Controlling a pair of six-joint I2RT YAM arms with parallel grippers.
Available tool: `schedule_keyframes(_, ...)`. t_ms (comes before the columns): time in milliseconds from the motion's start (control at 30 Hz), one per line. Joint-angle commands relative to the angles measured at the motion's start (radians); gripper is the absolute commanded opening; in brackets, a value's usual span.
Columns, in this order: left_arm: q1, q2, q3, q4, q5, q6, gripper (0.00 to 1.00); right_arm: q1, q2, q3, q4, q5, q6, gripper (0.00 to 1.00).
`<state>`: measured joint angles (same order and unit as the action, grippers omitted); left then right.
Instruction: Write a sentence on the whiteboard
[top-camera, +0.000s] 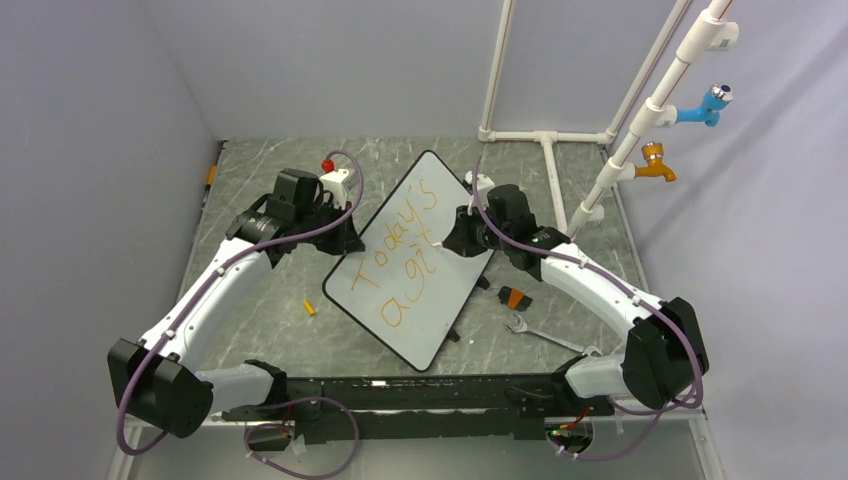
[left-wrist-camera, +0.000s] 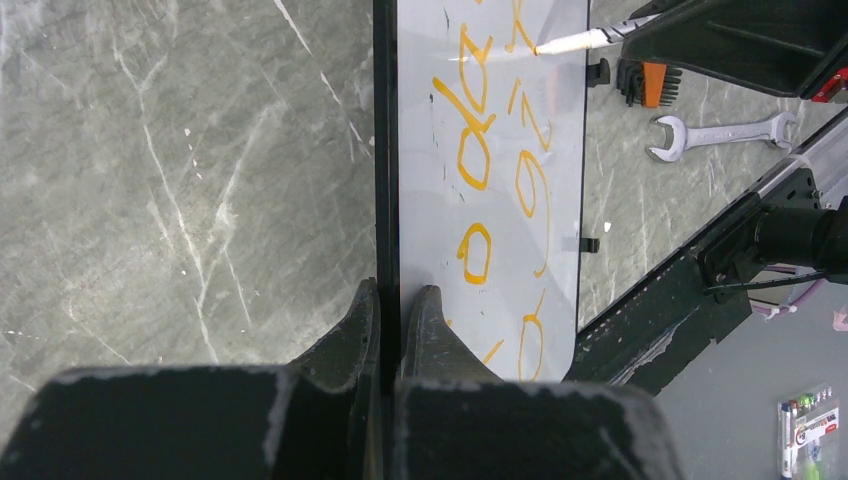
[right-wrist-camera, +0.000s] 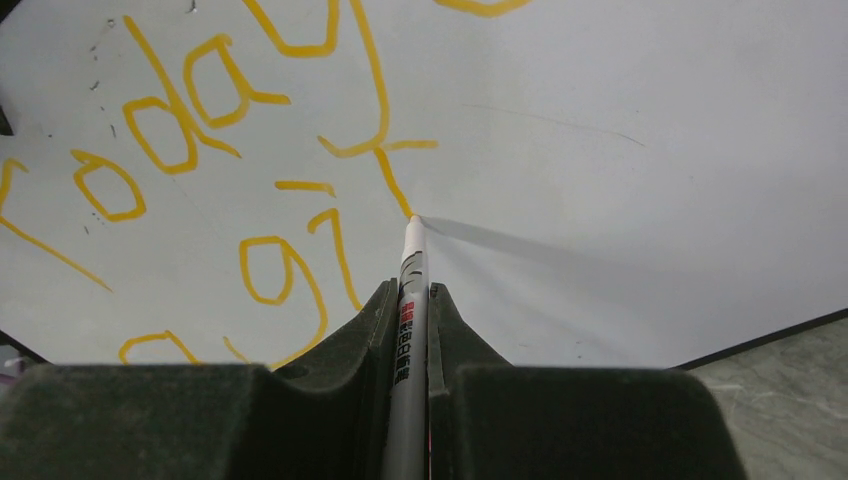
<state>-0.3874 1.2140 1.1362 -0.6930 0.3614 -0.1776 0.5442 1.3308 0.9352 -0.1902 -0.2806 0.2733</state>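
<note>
Grey marbled table (top-camera: 260, 300) carries the whiteboard (top-camera: 440, 310), lying askew, the sentence (top-camera: 405, 262) in orange across it. From above the grips are hard to make out. The left wrist view shows the left gripper (left-wrist-camera: 398, 290) pinched on the whiteboard's rim. The right wrist view shows the right gripper (right-wrist-camera: 411, 287) clamped on a marker (right-wrist-camera: 411, 245), its tip touching the whiteboard.

Colours on the worktop
White whiteboard (top-camera: 440, 305), black rim; orange sentence (top-camera: 405, 255); white marker (right-wrist-camera: 412, 270), red print; grey veined table (top-camera: 270, 310).
</note>
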Motion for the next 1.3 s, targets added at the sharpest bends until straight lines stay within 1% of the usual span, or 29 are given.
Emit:
schedule_keyframes(0,-0.007,-0.01,-0.012,-0.007,-0.156,0.104,0.0,0.005,-0.027,-0.026,-0.037,0.037,0.009,0.0)
schedule_keyframes(433,-0.007,-0.014,-0.011,-0.007,-0.157,0.104,0.0,0.013,-0.064,-0.081,-0.075,0.074,0.019,0.0)
schedule_keyframes(767,-0.007,-0.017,-0.011,-0.007,-0.16,0.104,0.0,0.023,-0.115,-0.148,-0.089,0.078,0.06,0.0)
schedule_keyframes(1067,-0.007,-0.02,-0.012,-0.007,-0.164,0.104,0.0,0.037,-0.161,-0.152,-0.128,0.075,0.077,0.0)
schedule_keyframes(1267,-0.006,-0.017,-0.011,-0.008,-0.164,0.104,0.0,0.045,-0.164,-0.137,-0.124,0.054,0.081,0.0)
